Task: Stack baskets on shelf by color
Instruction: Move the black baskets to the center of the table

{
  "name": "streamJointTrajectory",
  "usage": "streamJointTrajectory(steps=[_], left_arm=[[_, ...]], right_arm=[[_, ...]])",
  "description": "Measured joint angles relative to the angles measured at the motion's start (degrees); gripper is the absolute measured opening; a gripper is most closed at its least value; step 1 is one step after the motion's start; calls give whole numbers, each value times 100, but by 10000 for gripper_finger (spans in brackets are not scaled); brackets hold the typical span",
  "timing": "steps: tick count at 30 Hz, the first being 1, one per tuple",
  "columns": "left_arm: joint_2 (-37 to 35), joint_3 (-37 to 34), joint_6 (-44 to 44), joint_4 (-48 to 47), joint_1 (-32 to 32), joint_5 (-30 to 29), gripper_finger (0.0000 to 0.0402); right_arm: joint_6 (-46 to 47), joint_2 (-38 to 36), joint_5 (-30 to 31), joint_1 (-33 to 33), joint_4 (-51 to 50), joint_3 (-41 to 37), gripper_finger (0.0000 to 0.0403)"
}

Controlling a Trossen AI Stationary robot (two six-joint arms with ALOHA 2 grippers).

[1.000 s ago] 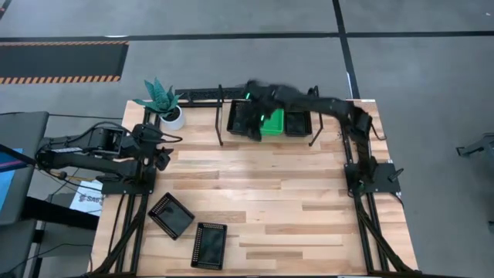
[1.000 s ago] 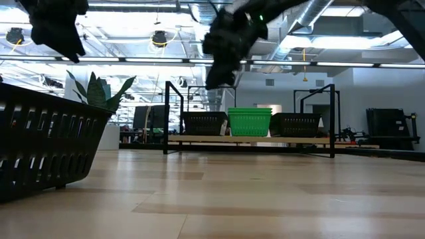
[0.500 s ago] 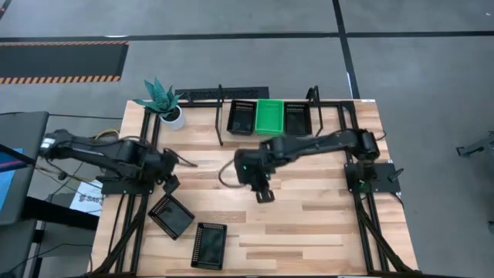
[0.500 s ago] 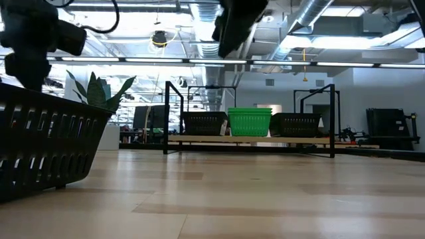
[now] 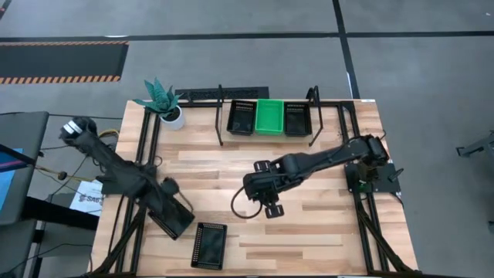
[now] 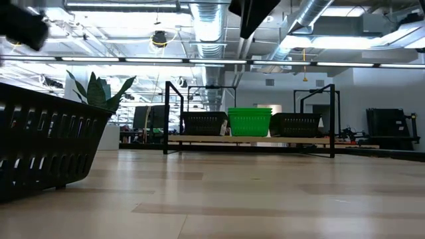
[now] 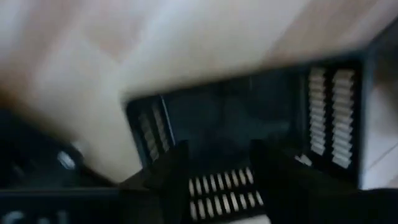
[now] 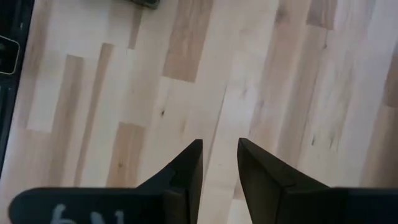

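On the shelf (image 5: 219, 116) at the table's far edge stand a black basket (image 5: 241, 117), a green basket (image 5: 270, 116) and another black basket (image 5: 297, 118), side by side. Two more black baskets lie on the table near the left front: one (image 5: 179, 220) set askew, one (image 5: 209, 245) closer to the near edge. My left gripper (image 7: 224, 174) is open, pointing down over the askew basket (image 7: 249, 112). My right gripper (image 8: 219, 158) hovers over bare wood at mid-table, fingers a little apart with nothing between them. My left gripper comes at the askew black basket from above, its fingers (image 7: 174, 177) over the basket's inside near one wall (image 7: 217, 186). The view is blurred, so I cannot tell whether they touch it.
A potted teal plant (image 5: 162, 104) stands at the far left corner beside the shelf. The near basket fills the left of the low view (image 6: 46, 146). Bare wood spreads across the table's middle and right (image 5: 324, 224).
My right gripper has drawn away from the shelf's left black basket toward the near edge, out to mid-table. My left gripper has swung from the table's left side toward the near edge and sunk over the askew black basket. The baskets have stayed put.
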Motion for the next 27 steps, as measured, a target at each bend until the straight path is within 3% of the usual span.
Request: streamJointTrajectory(steps=[4, 8, 11, 16, 22, 27], left_arm=[[580, 0, -345, 92, -447, 186, 90], [1124, 0, -211, 113, -490, -107, 16], [1543, -1, 194, 326, -265, -449, 8], [2271, 0, 1742, 1586, 383, -766, 3], [2804, 32, 3964, 3149, 1538, -1672, 2], [2868, 83, 5780, 5239, 2773, -1470, 0]], right_arm=[[2, 0, 1, 48, 25, 0, 120], [106, 0, 1, 48, 121, 0, 120], [185, 0, 3, 43, 120, 0, 120], [329, 0, 1, 73, 118, 0, 120], [449, 0, 1, 126, 120, 0, 120], [459, 0, 1, 161, 119, 0, 120]])
